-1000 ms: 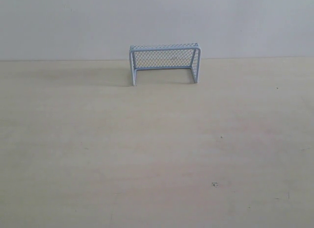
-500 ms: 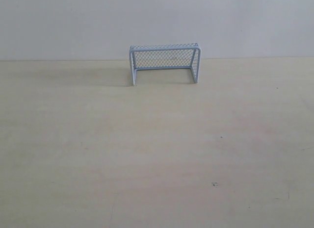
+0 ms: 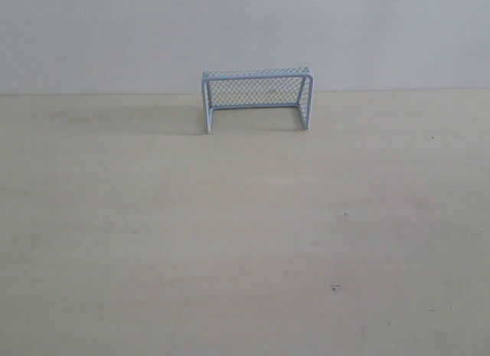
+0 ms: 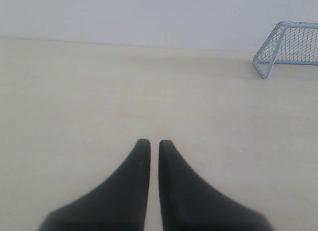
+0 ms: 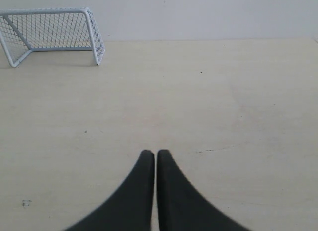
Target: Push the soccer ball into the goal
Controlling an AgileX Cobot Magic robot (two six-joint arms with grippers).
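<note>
The goal (image 3: 256, 98) is standing at the far edge of the surface (image 3: 245, 241), with nothing inside. The soccer ball is showing in no view. The left gripper (image 4: 154, 142) and right gripper (image 5: 155, 152) are resting closed, holding nothing. The entire push is pending.

No change to log. The exterior view reads the same across all three moments: the goal (image 3: 256, 98) is on the same spot at the back of the desk (image 3: 245, 241), same angle, same shadow (the small dark specks (image 3: 334, 288) on the desk line up too). The wrist views have only the present picture, so any shift there cannot be told.
</note>
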